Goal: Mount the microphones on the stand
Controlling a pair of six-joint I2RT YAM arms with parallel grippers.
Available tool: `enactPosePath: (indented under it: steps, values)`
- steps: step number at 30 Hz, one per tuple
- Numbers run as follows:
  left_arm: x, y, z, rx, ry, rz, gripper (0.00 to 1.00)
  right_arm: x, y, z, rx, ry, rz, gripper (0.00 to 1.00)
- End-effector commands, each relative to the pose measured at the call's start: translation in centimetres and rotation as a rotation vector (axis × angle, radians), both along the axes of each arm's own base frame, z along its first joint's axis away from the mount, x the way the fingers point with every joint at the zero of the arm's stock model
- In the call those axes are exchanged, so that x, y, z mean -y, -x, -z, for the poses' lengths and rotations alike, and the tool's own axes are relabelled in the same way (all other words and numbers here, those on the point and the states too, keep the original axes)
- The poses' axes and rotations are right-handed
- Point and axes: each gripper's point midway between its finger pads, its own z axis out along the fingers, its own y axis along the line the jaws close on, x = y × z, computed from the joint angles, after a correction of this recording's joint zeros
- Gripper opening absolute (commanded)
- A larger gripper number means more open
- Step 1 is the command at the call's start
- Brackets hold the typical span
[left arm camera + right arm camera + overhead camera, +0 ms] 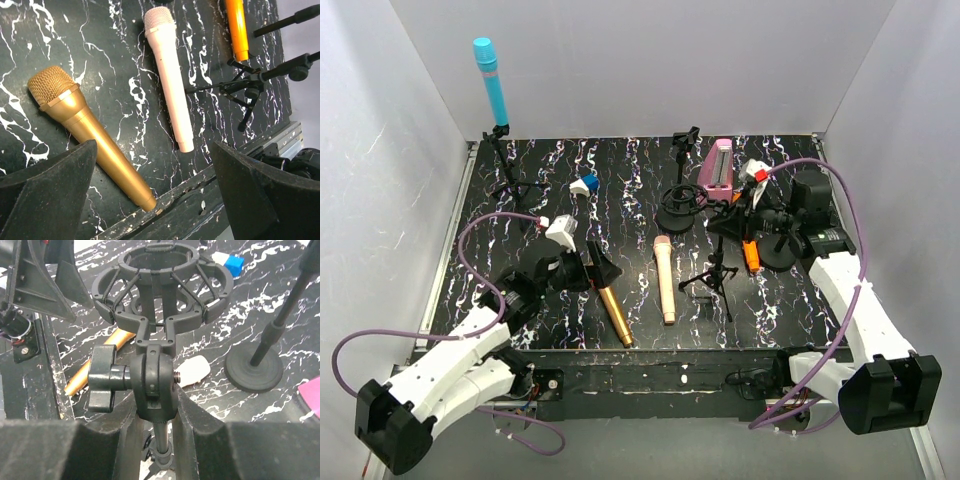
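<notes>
One gold microphone [90, 135] under splayed left end effector [155, 185], right end effector [156, 437] clamping shock-mount stand [155, 375]

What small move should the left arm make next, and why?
Probably lower the left gripper and shift it onto the gold microphone: its jaws are open, and the mic lies flat, off toward one finger, ungripped, while the right gripper seems to steady the shock-mount stand.

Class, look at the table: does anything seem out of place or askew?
Yes. The gold microphone, pink microphone and orange microphone lie flat on the table, angled differently, off any stand. Only the blue microphone stands upright in its stand at far left.
</notes>
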Motion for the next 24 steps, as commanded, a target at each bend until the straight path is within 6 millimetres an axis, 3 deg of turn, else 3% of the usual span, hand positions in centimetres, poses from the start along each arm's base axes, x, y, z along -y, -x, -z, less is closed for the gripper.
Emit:
enactPosePath:
  steps: [1,5,8,12,14,24]
  values:
    - [0.0,-0.2,1.9,-0.098,0.004,-0.057,0.98,0.0,-0.5,0.0,0.074,-0.003,-0.007,0.01]
    - [-0.4,0.0,3.9,-0.179,-0.011,-0.105,0.98,0.2,1.2,1.0,0.073,0.039,-0.058,0.07]
    - [-0.5,0.2,4.9,-0.223,-0.007,-0.135,0.98,0.6,2.8,2.3,0.046,0.078,-0.092,0.28]
    - [-0.7,0.1,5.9,-0.266,-0.007,-0.172,0.98,1.0,4.9,2.9,0.048,0.093,-0.140,0.69]
    - [-0.8,0.1,6.6,-0.293,-0.018,-0.191,0.98,1.3,5.8,3.1,0.052,0.090,-0.160,0.81]
    - [-1.0,0.0,10.6,-0.432,-0.141,-0.261,0.91,3.1,7.5,4.2,0.102,0.110,-0.137,0.87]
